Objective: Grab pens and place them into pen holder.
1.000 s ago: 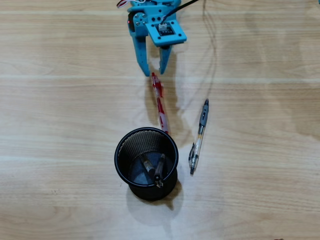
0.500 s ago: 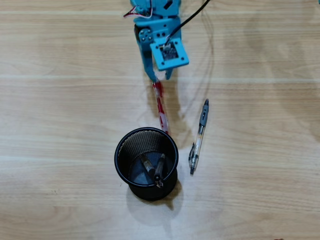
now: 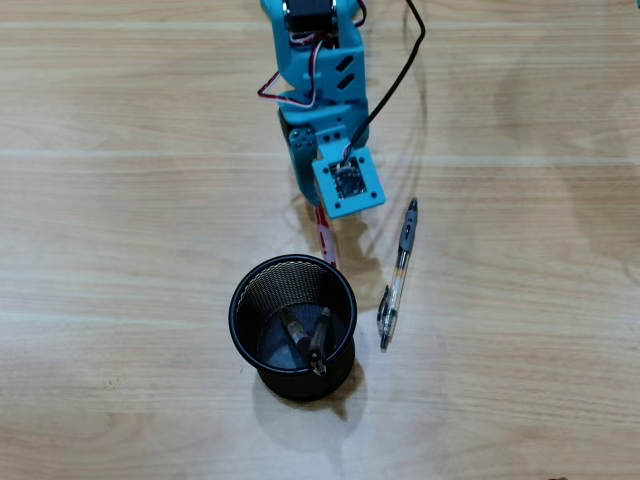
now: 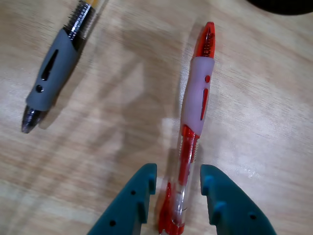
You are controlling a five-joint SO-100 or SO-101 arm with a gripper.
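I am at the pickup step for the red pen (image 4: 194, 117), which lies flat on the desk (image 3: 120, 200) with one end just beside the pen holder (image 3: 240, 300). My fingers (image 4: 178, 183) are spread apart, one on each side of the pen's barrel near its end, gripping nothing yet. Two pens already stand inside the holder, and the clear-and-grey pen (image 3: 398, 273) lies to the right in the overhead view. Next, I judge, I must clench evenly on the barrel, then lift without tipping it.
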